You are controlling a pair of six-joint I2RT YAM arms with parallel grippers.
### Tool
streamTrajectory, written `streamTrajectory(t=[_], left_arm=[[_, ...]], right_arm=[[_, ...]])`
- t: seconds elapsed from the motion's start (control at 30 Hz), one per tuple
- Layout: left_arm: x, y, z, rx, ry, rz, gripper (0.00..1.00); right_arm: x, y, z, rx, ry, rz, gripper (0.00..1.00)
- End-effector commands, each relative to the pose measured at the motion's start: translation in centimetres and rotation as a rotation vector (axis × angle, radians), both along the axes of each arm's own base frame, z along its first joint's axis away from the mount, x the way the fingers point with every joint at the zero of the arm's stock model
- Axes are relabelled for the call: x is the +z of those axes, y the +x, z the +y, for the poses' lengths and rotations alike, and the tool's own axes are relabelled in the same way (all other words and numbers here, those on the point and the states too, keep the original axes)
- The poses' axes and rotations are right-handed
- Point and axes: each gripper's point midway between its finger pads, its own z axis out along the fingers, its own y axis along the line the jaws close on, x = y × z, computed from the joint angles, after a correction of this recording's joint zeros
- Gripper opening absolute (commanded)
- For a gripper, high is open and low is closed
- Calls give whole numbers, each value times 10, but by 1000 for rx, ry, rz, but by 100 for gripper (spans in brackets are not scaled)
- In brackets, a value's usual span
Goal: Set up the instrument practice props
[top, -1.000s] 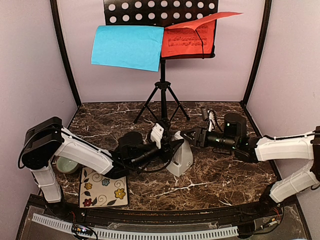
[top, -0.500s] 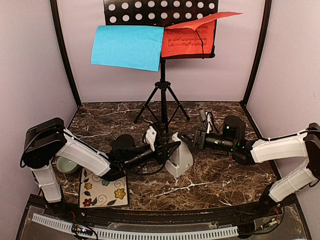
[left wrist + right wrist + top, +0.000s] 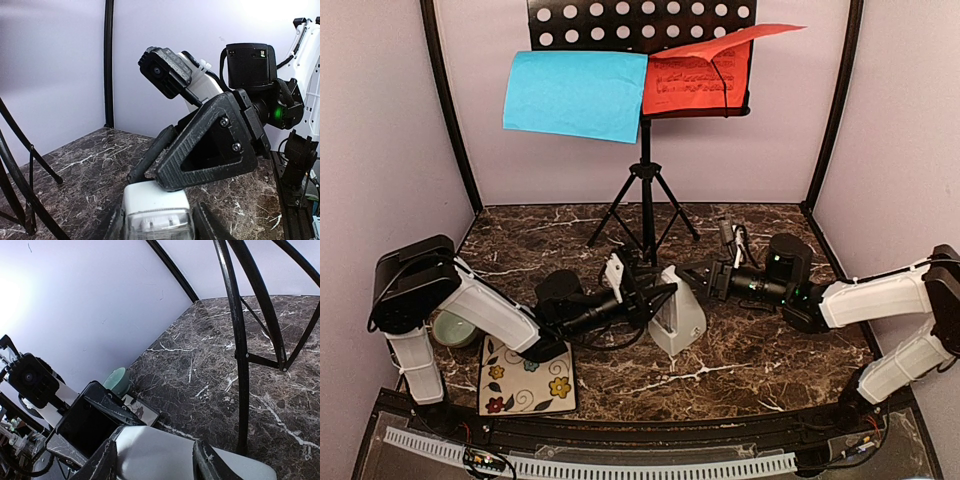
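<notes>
At the table's (image 3: 770, 350) far edge the music stand's (image 3: 645, 180) cropped desk (image 3: 640, 12) hides behind the blue sheet (image 3: 575, 93) and red sheet (image 3: 695, 85); mid-table the left gripper (image 3: 658, 298) clamps the metronome (image 3: 682, 320), the right gripper (image 3: 692, 280) straddles it, grip unclear, and the bowl (image 3: 450, 328) peeks past the left arm (image 3: 490, 310).

Overhead view; opposed close wrist cameras share metronome (image 3: 680, 318).

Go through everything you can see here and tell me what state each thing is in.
Music stand: upright, legs spread.
Blue sheet: on the stand, flat.
Red sheet: on the stand, top flopped forward.
Metronome: standing upright.
Bowl: upright, partly hidden.
Tile: lying flat.
Left gripper: shut on the metronome.
Right gripper: around the metronome, grip unclear.
</notes>
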Motion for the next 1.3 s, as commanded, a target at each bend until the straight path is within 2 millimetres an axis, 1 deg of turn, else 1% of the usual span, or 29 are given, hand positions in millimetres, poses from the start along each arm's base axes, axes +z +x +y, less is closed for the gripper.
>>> streamTrajectory(t=[0.0,0.13,0.23,0.27,0.33,0.4,0.47,0.57,0.7,0.8,0.83,0.93,0.97,1.03,1.13,1.17,1.27], left_arm=[[19,-19,11,-17,0,-120,33],[19,-33,6,-84,53,-206,36],[14,-45,1,-125,95,-268,38],[12,-44,0,-120,105,-268,38],[14,-41,2,-99,100,-256,36],[23,-36,9,-57,67,-215,34],[33,-26,22,14,35,-156,34],[35,2,48,158,66,-27,32],[25,43,93,341,172,156,30],[20,78,136,502,266,276,31],[15,91,154,559,301,318,32],[6,124,201,725,391,404,32],[4,134,214,761,407,439,32],[-7,153,240,818,437,523,32],[-17,180,267,886,466,598,32],[-25,187,274,905,485,626,32],[-41,206,286,917,512,696,32]], right_arm=[[-162,-2,-87,-257,-500,335,51],[-165,-1,-86,-250,-510,340,51],[-164,-1,-85,-248,-508,340,50],[-165,-1,-86,-250,-512,338,50],[-165,-1,-87,-251,-516,338,50],[-162,-1,-85,-240,-506,334,50],[-155,-1,-81,-229,-483,319,51],[-143,0,-72,-190,-449,295,54],[-127,-1,-65,-151,-415,258,59],[-112,-1,-62,-138,-393,230,63],[-108,0,-61,-135,-386,223,64],[-93,2,-56,-126,-360,202,66],[-89,3,-54,-121,-352,198,67],[-79,4,-50,-109,-337,191,68],[-63,6,-45,-99,-312,172,71],[-56,7,-43,-98,-303,163,72],[-42,10,-39,-94,-283,148,75]])
